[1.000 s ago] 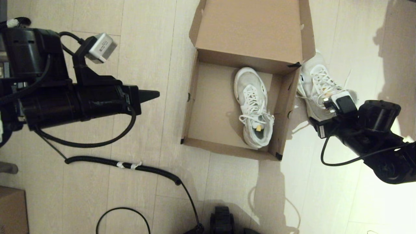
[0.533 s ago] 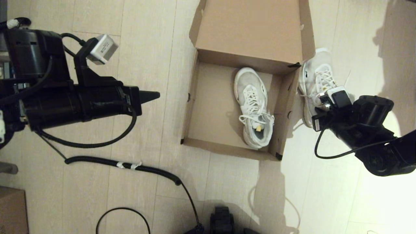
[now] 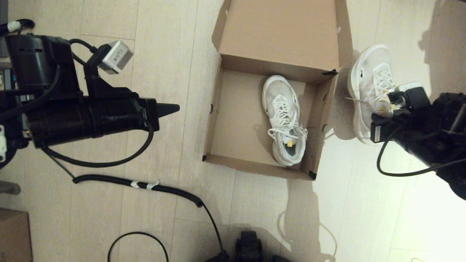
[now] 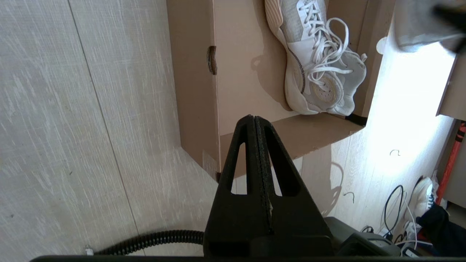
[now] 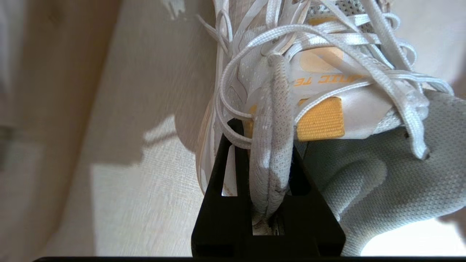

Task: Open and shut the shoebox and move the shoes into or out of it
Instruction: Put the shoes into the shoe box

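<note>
Between your right gripper [image 5: 271, 174] jaws sits the soft collar of the outside shoe [image 3: 371, 91], clamped, beside the open shoebox [image 3: 218, 109]. Mesh gives; grip deep. Left gripper [image 4: 255, 134] hangs closed, parked.

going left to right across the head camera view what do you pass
left gripper, shut → open shoebox → shoe in the box → second shoe, clamped by the right gripper.
</note>
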Controlling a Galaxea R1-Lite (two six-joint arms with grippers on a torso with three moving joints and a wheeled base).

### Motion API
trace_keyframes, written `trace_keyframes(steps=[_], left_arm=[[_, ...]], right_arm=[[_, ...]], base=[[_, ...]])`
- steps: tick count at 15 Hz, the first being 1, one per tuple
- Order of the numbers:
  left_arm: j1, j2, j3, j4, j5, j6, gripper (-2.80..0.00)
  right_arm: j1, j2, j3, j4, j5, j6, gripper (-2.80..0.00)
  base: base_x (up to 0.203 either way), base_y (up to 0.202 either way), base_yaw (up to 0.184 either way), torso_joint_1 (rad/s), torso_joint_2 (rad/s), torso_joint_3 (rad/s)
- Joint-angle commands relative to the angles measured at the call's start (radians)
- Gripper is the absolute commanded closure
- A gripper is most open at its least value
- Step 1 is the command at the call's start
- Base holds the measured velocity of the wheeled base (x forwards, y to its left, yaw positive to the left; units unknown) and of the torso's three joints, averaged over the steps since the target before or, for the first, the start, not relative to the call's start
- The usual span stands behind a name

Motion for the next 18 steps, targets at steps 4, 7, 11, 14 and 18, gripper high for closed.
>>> trace_keyframes(steps=[4,7,11,14,18], left_arm=[[0.000,-0.001,0.005,-0.031,0.000,-0.003,0.00],[0.000,-0.006,0.006,-0.033,0.000,-0.002,0.00],[0.000,-0.013,0.008,-0.033,0.002,-0.001,0.00],[0.000,-0.015,0.009,-0.036,0.005,-0.003,0.00],[0.000,-0.013,0.028,-0.069,0.008,-0.003,0.00]], right_arm=[[0.004,-0.374,-0.224,0.514,-0.002,0.041,0.00],[0.022,-0.427,-0.406,0.725,-0.004,0.087,0.00],[0.138,-0.377,-0.503,0.860,-0.003,0.340,0.00],[0.338,-0.333,-0.584,0.949,-0.008,0.486,0.00],[0.595,-0.300,-0.684,1.060,-0.042,0.614,0.00]], base=[[0.000,0.000,0.000,0.000,0.00,0.000],[0.000,0.000,0.000,0.000,0.00,0.000],[0.000,0.000,0.000,0.000,0.00,0.000],[0.000,0.000,0.000,0.000,0.00,0.000],[0.000,0.000,0.000,0.000,0.00,0.000]])
